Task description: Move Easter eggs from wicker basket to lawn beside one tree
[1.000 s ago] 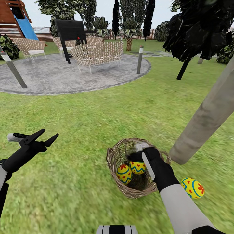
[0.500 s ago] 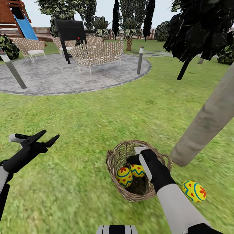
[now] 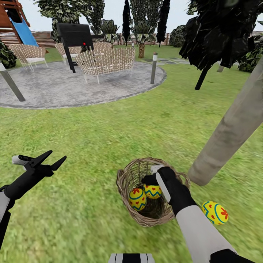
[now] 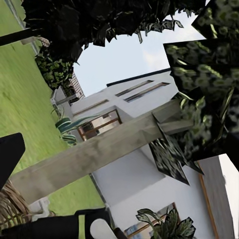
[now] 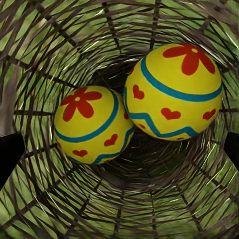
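My right gripper hangs jaws spread inside the wicker basket above two eggs, lined up for a grab; left gripper open, idle.

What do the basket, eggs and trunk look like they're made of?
Basket: woven wicker, brown-tan and matte; open weave with grass showing through its wall in the right wrist view.
Eggs: smooth, hard-looking shells, matte yellow paint with red flowers, hearts and blue bands; real material unclear.
Trunk: pale grey-beige, smooth matte bark, presumably wood.
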Robot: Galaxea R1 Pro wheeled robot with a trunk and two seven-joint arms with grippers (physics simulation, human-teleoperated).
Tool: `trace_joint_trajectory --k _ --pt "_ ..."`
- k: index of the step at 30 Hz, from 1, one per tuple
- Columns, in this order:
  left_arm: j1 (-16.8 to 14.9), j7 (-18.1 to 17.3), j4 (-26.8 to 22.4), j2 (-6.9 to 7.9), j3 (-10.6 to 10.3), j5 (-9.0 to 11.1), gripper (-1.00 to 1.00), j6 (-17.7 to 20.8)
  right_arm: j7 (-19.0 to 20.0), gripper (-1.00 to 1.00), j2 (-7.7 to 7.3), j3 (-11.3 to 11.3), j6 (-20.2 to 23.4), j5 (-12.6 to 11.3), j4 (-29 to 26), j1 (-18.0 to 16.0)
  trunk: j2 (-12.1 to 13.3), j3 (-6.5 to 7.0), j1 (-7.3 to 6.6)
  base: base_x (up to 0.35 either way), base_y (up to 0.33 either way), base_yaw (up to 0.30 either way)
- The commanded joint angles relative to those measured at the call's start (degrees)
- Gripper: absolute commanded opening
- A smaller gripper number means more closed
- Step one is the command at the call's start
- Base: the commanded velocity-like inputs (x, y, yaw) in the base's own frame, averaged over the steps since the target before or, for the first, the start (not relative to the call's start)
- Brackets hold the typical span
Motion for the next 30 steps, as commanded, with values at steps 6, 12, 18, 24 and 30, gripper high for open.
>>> trace_joint_trajectory --k 6,12,18,24,30 --pt "0.0 0.0 0.0 0.0 0.0 0.0 1.0 0.0 -0.3 1.0 -0.41 1.9 0.0 0.2 0.5 0.0 0.0 0.01 0.0 0.0 0.0 -0.003" --pt "0.0 0.0 0.0 -0.06 0.0 0.0 1.0 0.0 -0.1 1.0 -0.54 17.7 -0.1 0.3 0.6 0.0 0.0 -0.44 0.05 0.0 0.0 0.0" --pt "0.0 0.0 0.0 -0.08 0.0 0.1 1.0 0.0 0.1 1.0 -0.55 17.9 -0.1 0.3 0.5 0.0 -0.1 -0.88 0.1 0.0 0.0 0.0" --pt "0.0 0.0 0.0 -0.06 0.0 0.1 1.0 0.0 -0.5 1.0 -0.62 17.8 -0.1 0.5 0.5 0.0 -0.1 -2.21 0.26 0.0 0.0 0.0" --pt "0.0 0.0 0.0 -0.05 0.0 0.1 1.0 0.0 -0.1 1.0 -0.63 18.0 -0.4 0.6 -0.2 0.0 -0.2 -3.54 0.41 0.0 0.0 0.0"
